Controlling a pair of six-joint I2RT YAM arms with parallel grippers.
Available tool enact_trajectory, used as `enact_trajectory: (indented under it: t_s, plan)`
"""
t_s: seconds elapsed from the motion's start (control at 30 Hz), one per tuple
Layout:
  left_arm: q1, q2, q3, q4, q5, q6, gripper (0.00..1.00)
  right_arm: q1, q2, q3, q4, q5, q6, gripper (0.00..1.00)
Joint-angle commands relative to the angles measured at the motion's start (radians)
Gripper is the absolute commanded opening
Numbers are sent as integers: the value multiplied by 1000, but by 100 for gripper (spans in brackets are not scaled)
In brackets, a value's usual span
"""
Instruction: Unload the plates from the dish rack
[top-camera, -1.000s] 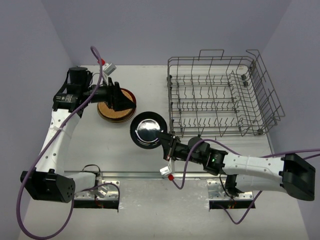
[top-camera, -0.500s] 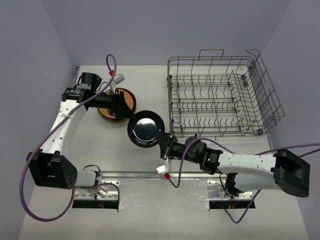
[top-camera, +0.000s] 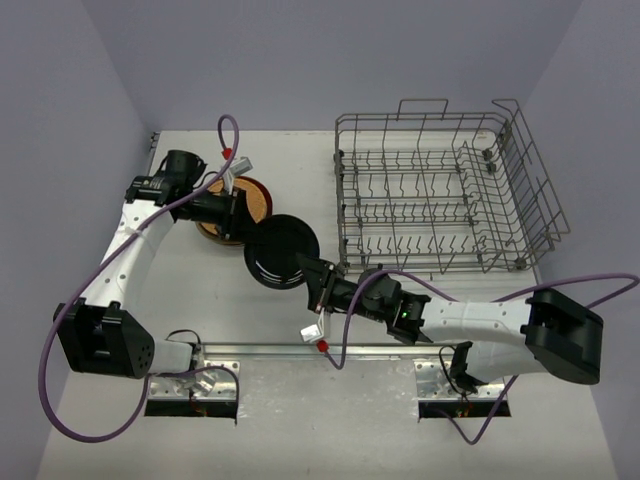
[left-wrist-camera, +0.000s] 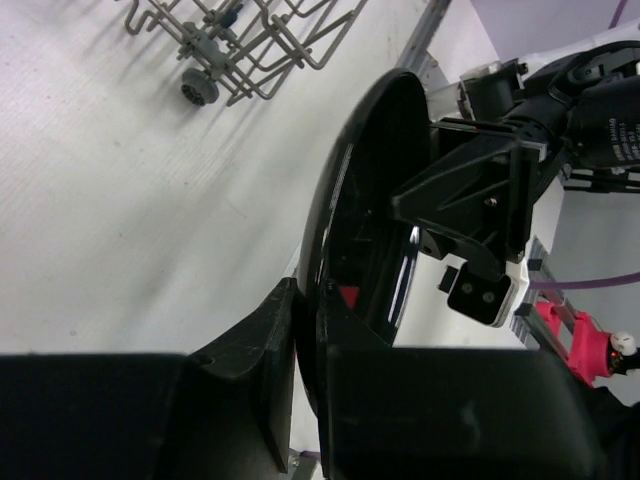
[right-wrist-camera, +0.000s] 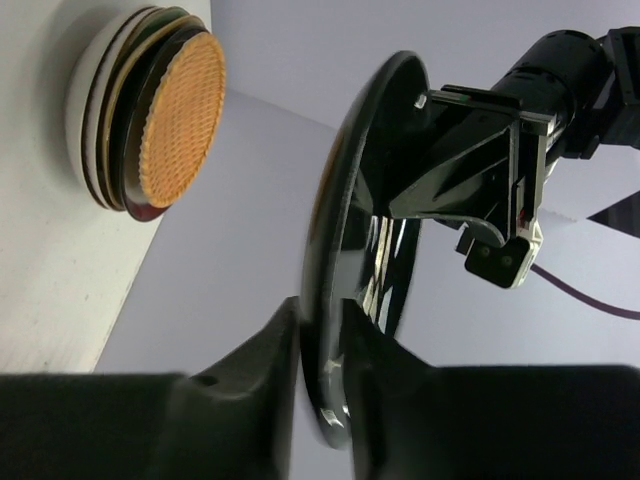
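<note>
Pale lilac walls are closing in a white table (top-camera: 560, 440), and the dish rack (top-camera: 440, 190) is sitting at its far right, its wire tines pointing up. A black plate (top-camera: 280, 250) is hanging between the two arms, just left of the rack's near-left corner.

The left gripper (top-camera: 248, 232) is reaching in from the far left and pinching the plate's far-left rim. In the left wrist view its fingers (left-wrist-camera: 265, 350) are pressing on both faces of the rim with the plate seen edge-on between them.

The right gripper (top-camera: 308, 272) is coming from the near right and letting go of the opposite, near-right rim. In the right wrist view its fingers (right-wrist-camera: 265, 360) are parting on either side of the plate, with the other gripper showing on the far side of the disc.

Both sets of jaws are standing narrow, the left closed onto the black plate and the right opening. The plate is held clear of the table.

A stack of plates (right-wrist-camera: 90, 110) is lying on the table at the far left, just behind the left wrist, with an orange-brown plate (right-wrist-camera: 185, 115) on top and white, dark and brown rims showing beneath.
</note>
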Motion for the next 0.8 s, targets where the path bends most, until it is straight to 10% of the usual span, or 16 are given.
enact_trajectory:
  t_s: [0.0,0.1,0.2,0.77]
  plan:
    - [8,-1,-5,91,-5,-46,3,7,3,50,119,69,-6,37]
    - [62,32,-7,155,-29,-82,0,3,-12,36,115,137,33,83]
    - [149,75,22,220,-34,-141,0,-5,-47,18,83,169,65,99]
    - [338,377,101,494,-386,-373,0,-230,-90,509,-859,279,1136,99]
